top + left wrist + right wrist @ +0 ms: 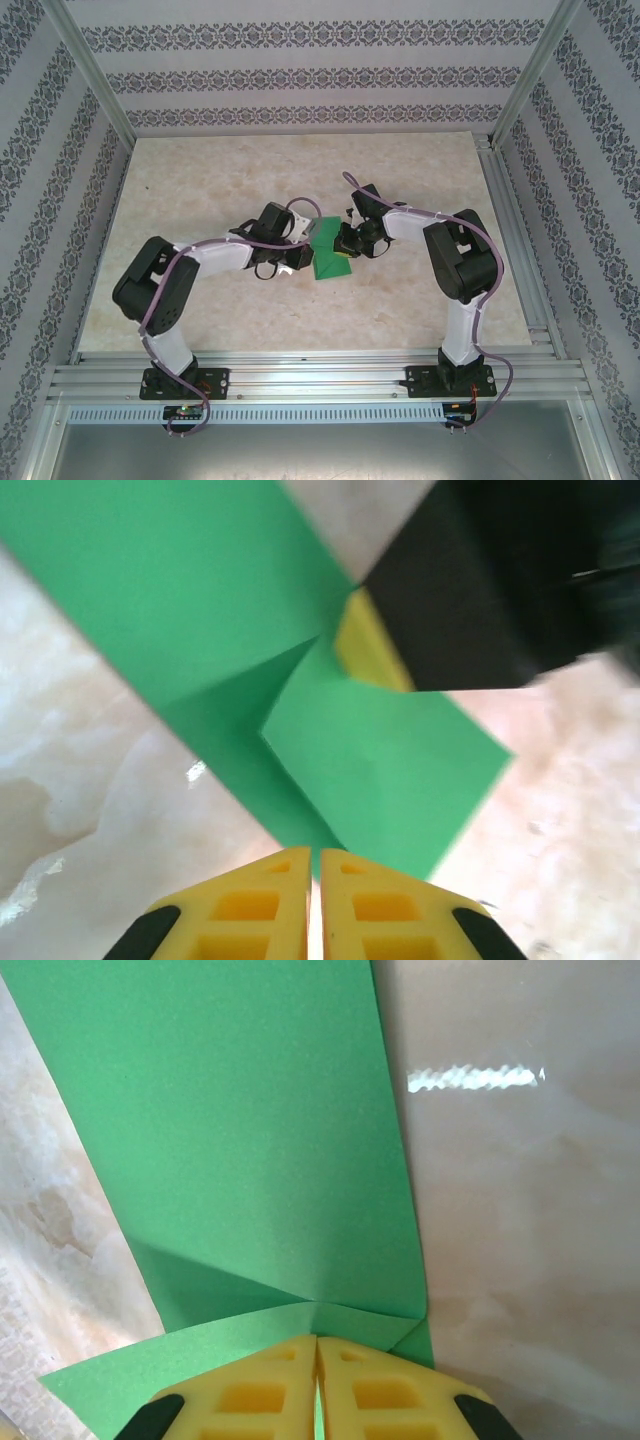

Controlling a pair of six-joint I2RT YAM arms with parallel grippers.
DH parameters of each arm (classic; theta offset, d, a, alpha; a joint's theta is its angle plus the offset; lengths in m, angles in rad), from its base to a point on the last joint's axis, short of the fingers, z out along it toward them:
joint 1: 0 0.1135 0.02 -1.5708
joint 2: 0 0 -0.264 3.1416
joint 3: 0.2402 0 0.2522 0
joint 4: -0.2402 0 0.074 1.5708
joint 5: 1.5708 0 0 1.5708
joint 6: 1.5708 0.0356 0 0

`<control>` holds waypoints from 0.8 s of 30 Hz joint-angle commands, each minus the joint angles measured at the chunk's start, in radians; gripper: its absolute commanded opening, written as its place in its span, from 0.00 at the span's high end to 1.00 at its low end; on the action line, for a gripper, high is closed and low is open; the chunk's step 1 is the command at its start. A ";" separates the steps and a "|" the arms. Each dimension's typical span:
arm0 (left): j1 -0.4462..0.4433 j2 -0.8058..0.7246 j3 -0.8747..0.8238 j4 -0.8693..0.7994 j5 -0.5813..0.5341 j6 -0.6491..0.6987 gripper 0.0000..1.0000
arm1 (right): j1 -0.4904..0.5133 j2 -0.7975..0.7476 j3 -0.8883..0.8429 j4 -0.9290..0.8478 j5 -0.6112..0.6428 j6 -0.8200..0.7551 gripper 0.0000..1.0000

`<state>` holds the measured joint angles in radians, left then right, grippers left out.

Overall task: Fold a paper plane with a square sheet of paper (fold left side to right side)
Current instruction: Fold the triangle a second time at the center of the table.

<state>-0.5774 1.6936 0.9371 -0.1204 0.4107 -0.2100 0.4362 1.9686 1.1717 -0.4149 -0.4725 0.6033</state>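
Observation:
The green square sheet of paper (328, 258) lies mid-table, folded into layered flaps with diagonal creases (200, 590) (250, 1130). My left gripper (306, 261) sits at the paper's left edge. In the left wrist view its yellow fingers (315, 858) stand almost together with a thin slit, and the paper's near corner runs in under their tips. My right gripper (341, 246) is at the paper's right side. In its wrist view the gripper (317, 1345) is shut on a raised flap, with green showing in the slit. The right gripper's black body (480, 590) and one yellow finger (370, 645) rest on the paper.
The beige marbled tabletop (200, 180) surrounds the paper. Aluminium frame rails (510, 230) border the right and near edges, and patterned walls (300, 80) close the back and sides. Both arms bend inward toward the middle.

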 commanded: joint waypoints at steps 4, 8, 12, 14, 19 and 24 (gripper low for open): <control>-0.030 -0.035 -0.026 0.049 0.130 0.126 0.92 | 0.006 0.065 -0.014 -0.051 0.073 -0.021 0.90; -0.050 0.019 0.010 0.082 0.180 0.150 0.94 | 0.006 0.064 -0.011 -0.062 0.080 -0.025 0.90; -0.072 0.076 0.057 0.088 0.199 0.172 0.95 | 0.006 0.064 -0.010 -0.068 0.081 -0.026 0.90; -0.073 0.108 0.070 0.094 0.198 0.178 0.96 | 0.009 0.064 -0.009 -0.071 0.081 -0.025 0.90; -0.072 0.167 0.102 0.099 0.178 0.183 0.97 | 0.012 0.059 -0.005 -0.086 0.086 -0.033 0.90; -0.072 0.211 0.122 0.088 0.152 0.189 0.98 | 0.013 0.056 -0.002 -0.094 0.087 -0.037 0.90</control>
<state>-0.6418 1.8767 1.0252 -0.0593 0.5701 -0.0551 0.4385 1.9724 1.1831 -0.4339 -0.4690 0.5877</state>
